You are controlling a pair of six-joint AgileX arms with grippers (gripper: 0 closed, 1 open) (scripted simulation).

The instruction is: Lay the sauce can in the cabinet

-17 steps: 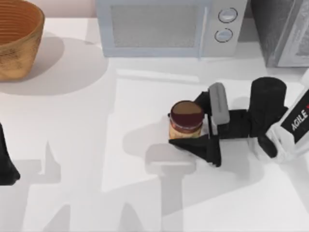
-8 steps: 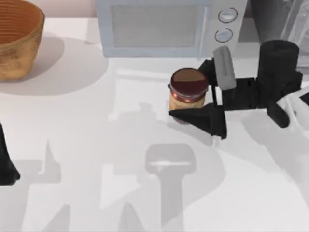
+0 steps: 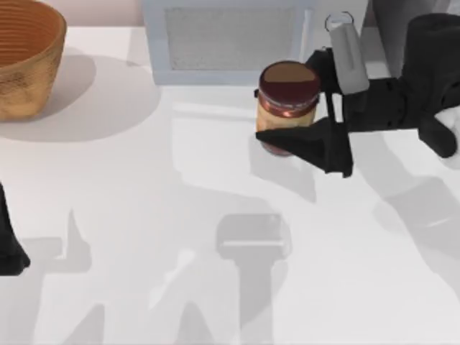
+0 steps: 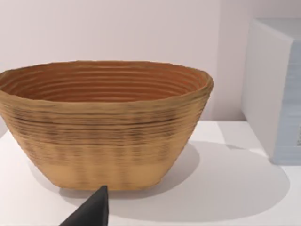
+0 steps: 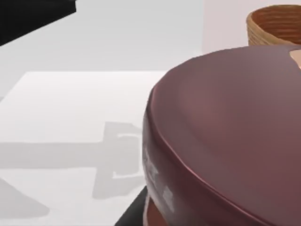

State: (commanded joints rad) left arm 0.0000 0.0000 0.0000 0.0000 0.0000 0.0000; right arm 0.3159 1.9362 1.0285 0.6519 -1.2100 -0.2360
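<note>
The sauce can [image 3: 289, 85], with a maroon round top and an orange label, stands upright between the fingers of my right gripper [image 3: 291, 108], which is shut on it. It is held above the table in front of the microwave's right end, and its shadow falls on the white surface nearer the front. Close up in the right wrist view, the can's maroon top [image 5: 225, 132] takes up most of the picture. The cabinet [image 3: 384, 25], a dark grey speckled box, stands at the back right corner, partly hidden behind my right arm. My left arm [image 3: 7, 248] is parked at the table's left edge.
A pale grey microwave [image 3: 230, 39] with round knobs stands along the back edge, left of the cabinet. A woven basket [image 3: 25, 57] sits at the back left corner; it is also the woven basket [image 4: 103, 122] in the left wrist view.
My right gripper has carried the sauce can up off the table and toward the back right, closer to the microwave and cabinet. The left arm has not moved.
</note>
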